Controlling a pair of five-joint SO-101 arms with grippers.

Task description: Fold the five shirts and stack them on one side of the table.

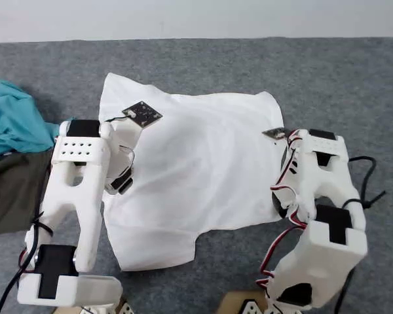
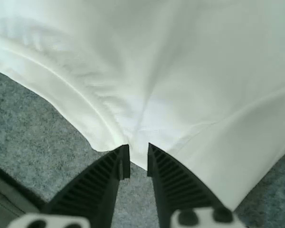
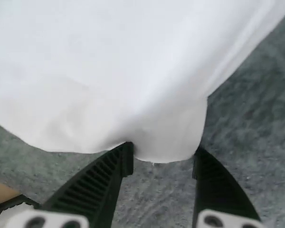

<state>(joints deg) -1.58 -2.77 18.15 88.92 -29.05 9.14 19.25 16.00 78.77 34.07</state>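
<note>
site: robotics lab bench | why: white printed-plastic arms, bare black circuit board, loose red-and-black wiring, grey felt-covered table, plain white wall

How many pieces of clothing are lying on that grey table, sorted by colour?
White shirt: 1
Teal shirt: 1
Dark olive garment: 1
Total: 3

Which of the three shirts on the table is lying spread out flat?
The white shirt in the middle. The teal shirt and the dark olive shirt lie crumpled together at the edge of the table.
</note>
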